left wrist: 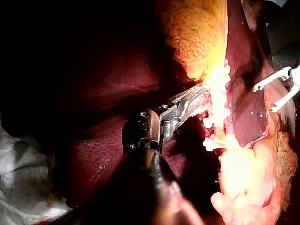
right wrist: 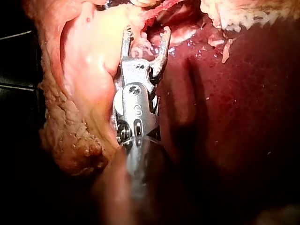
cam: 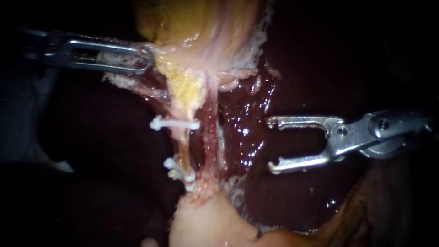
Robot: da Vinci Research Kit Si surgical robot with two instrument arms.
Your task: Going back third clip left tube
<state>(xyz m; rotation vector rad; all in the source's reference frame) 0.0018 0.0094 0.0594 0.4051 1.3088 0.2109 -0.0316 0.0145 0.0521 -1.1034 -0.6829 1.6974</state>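
Left tube (cam: pixel 182 142), stringy below yellow gallbladder (cam: pixel 183 18), bears slim white clips (cam: pixel 176 124).

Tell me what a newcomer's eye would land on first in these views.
The white clips across the left tube at centre stand out first, one higher and a cluster lower. Just right of them, my right instrument hangs with jaws wide open and empty over the glistening liver. At upper left, my left instrument grips pale tissue.
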